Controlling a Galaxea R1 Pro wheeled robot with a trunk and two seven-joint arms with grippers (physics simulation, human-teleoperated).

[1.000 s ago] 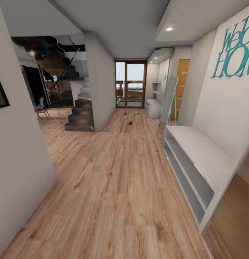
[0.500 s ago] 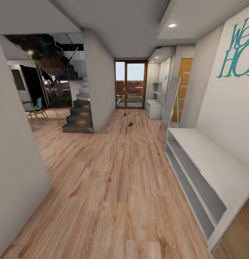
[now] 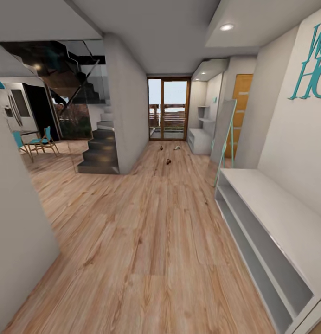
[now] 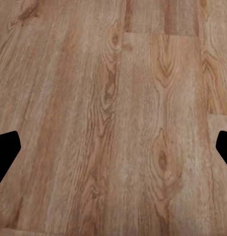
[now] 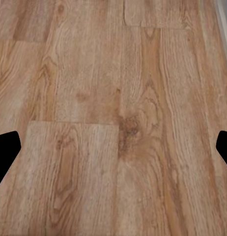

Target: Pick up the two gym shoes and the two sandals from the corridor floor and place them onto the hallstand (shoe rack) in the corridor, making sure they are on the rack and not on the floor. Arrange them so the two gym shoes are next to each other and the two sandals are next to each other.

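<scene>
Wood planks of the corridor floor (image 3: 146, 241) ran far ahead to a glass door (image 3: 169, 109) at the end, with dark stairs (image 3: 99, 150) on one side. Compared with a second before, the whole picture had slid: the long grey shelf unit (image 3: 267, 218) on the right looked bigger and nearer, and more of the room with the blue chairs (image 3: 37, 141) could be seen. That looked like the robot rolling forward, not things moving by themselves, so the job was still at the driving part and nothing had been picked up. Far down the hall, small dark spots (image 3: 168, 161) and a pale one (image 3: 176, 147) lay on the floor near the door; they were likely the shoes, but they were too tiny to tell which was which. Another grey rack (image 3: 197, 139) stood close by them. Seen from the wrist cameras, the left claw (image 4: 113, 152) and the right claw (image 5: 113, 152) each had their two dark tips spread wide apart over bare planks, with nothing between them. The shoes were well apart from both claws, far ahead, so more driving seemed needed first.
</scene>
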